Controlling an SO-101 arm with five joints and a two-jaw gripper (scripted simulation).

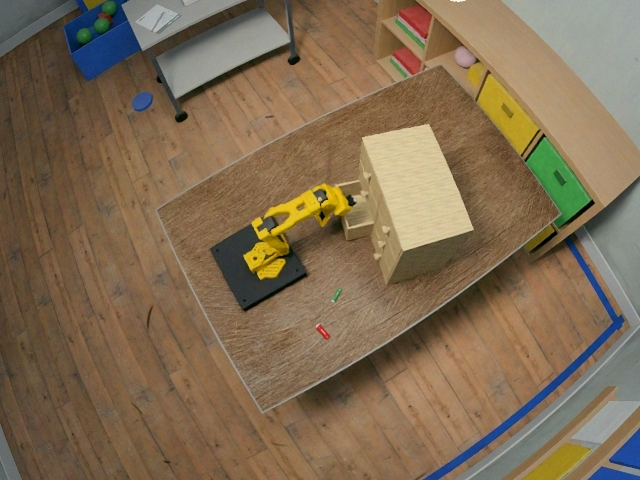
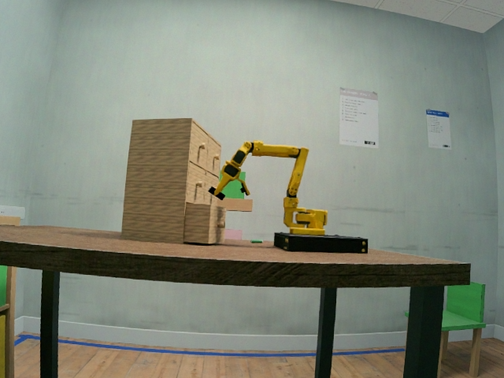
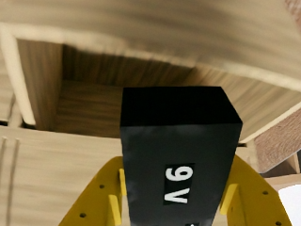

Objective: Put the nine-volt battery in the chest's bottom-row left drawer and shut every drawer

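Note:
The black nine-volt battery (image 3: 180, 151), marked "9V", is clamped between my yellow gripper's fingers. In the top view, the gripper (image 1: 352, 199) hangs over the open bottom-left drawer (image 1: 356, 212) of the light wooden chest (image 1: 413, 198). From the side, the battery (image 2: 213, 191) sits a little above the rim of the drawer (image 2: 205, 224). In the wrist view, the drawer's hollow (image 3: 94, 104) lies right beyond the battery, and it looks empty where I can see it. The other drawers appear shut.
A small green battery (image 1: 336, 295) and a small red one (image 1: 322, 331) lie on the table, to the side of the chest front. The arm's black base plate (image 1: 257, 268) is behind the gripper. The table edge runs beyond the red battery.

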